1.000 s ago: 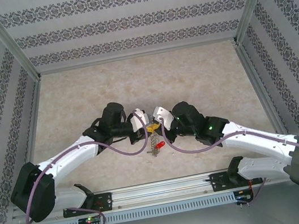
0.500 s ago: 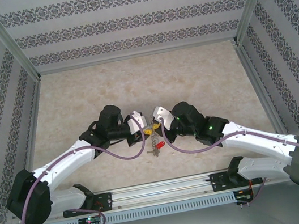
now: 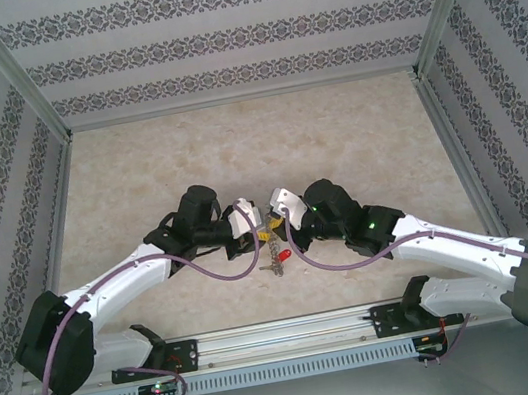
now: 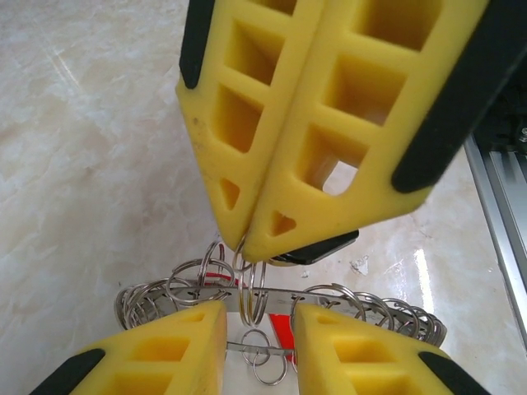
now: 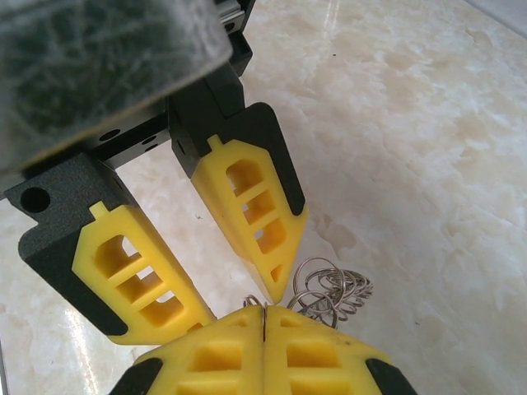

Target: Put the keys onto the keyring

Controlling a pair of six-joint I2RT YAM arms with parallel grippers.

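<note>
Top external: left pincer (image 3: 260, 227) slightly wider

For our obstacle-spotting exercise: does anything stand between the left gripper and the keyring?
Nothing visible does. Loops of the keyring lie right at the open left gripper; the right gripper, shut on one loop, holds it from the opposite side.

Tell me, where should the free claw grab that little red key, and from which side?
Grip the red key by its plastic head, the broadest part showing; its blade is hidden. It dangles with the keyring, which the right gripper pinches from the right, so the left gripper should probably come from the left.
</note>
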